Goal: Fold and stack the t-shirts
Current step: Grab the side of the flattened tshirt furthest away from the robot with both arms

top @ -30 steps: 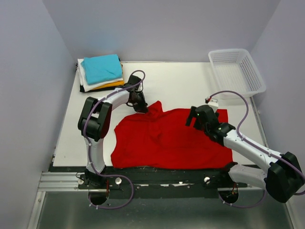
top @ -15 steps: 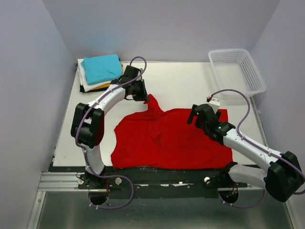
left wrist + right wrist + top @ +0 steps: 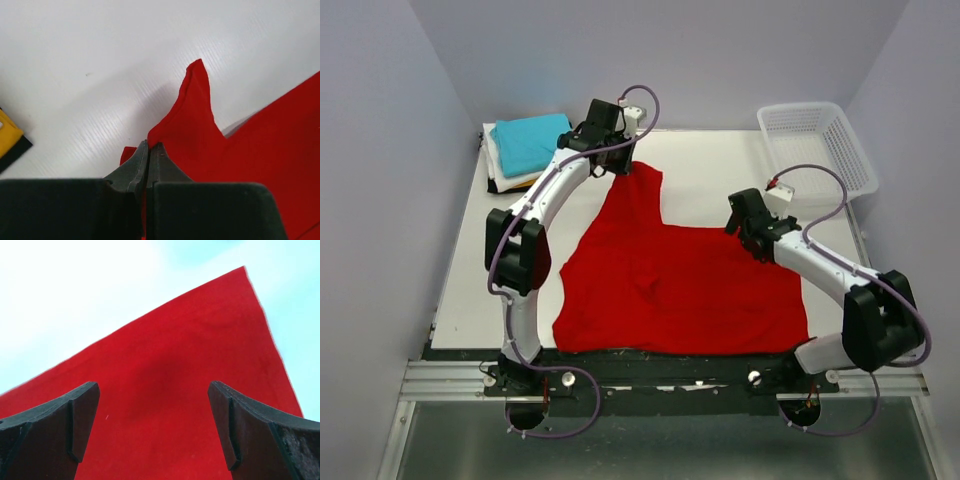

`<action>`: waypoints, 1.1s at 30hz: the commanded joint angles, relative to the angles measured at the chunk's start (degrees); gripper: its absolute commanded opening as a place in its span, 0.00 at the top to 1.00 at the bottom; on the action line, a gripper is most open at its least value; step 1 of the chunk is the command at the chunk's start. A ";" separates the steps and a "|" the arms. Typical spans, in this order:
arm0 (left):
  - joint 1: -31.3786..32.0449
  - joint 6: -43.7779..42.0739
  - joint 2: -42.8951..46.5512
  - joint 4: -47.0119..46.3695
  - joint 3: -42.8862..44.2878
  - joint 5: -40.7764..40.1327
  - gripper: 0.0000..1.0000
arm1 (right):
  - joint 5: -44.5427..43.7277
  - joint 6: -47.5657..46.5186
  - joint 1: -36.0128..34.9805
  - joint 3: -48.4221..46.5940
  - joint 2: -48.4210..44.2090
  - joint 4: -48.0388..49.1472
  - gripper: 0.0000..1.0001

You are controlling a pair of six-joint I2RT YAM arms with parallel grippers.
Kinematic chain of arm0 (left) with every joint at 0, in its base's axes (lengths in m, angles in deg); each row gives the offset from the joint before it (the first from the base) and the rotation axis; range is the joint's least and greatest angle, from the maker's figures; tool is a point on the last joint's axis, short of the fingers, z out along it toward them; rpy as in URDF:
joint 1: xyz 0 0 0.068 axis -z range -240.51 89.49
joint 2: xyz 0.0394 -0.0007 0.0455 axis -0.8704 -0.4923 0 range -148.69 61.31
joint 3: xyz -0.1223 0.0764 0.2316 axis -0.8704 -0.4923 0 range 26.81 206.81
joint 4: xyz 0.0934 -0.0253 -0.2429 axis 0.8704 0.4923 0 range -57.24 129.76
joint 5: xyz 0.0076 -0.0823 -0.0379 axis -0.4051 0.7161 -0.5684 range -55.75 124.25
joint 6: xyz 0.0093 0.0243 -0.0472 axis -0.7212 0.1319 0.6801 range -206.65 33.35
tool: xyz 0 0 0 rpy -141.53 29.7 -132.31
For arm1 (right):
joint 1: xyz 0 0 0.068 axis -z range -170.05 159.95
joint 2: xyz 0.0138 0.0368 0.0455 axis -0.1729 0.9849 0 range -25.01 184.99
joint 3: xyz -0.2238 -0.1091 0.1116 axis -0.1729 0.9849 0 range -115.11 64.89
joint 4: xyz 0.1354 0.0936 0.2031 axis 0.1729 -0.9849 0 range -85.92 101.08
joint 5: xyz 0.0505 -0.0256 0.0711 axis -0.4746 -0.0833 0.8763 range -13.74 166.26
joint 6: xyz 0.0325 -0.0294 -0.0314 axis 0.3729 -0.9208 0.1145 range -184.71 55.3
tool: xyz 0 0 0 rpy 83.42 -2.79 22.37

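Tees: found in two spots. Far left, on back corner of table (image 3: 700, 165), saw folded stack (image 3: 525, 155), teal on top, white, orange & black edges under it. Just right of that, saw left hand (image 3: 618, 165) clamped tight on a corner of red tee (image 3: 670, 290), prob. a sleeve, w/ fingertips (image 3: 139, 162) pinching only a thin bit of hem & that corner drawn toward back of table. Found rest of red tee flat across mid-table, near hem at front edge, a few wrinkles at centre. Saw right hand (image 3: 752, 228) over far-right corner of tee, fingers (image 3: 82, 415) spread wide, gripping nothing.

Judged risks, L to R:
- Stack: might've been brushed or knocked if sleeve got pulled further back-left.
- Left pinch: could've lost the hem mid-pull, so little cloth in it.
- Right side: unheld, so likely to drag & bunch the whole tee instead of spreading it.
- Right hand: might've missed the edge if closed too shallow.

Noted table as white, smooth, faintly ribbed up close, prob. slippery for cloth. Noted plain pale walls (image 3: 380, 200) on 3 sides & white lattice basket (image 3: 817, 150) at back right, apart from tee.
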 commanded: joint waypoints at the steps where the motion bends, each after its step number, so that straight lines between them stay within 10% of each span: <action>1: 0.26 -19.16 -3.62 5.19 5.72 -0.23 1.00 | 0.78 1.09 6.59 -4.20 5.64 -1.96 0.00; 21: -0.02 -24.63 -7.24 2.93 6.04 5.33 1.00 | -6.56 9.80 15.44 -22.01 32.72 -11.90 0.02; 33: 0.06 -25.90 -2.99 3.22 2.20 13.08 1.00 | -8.55 8.66 16.70 -16.95 28.91 -10.29 0.55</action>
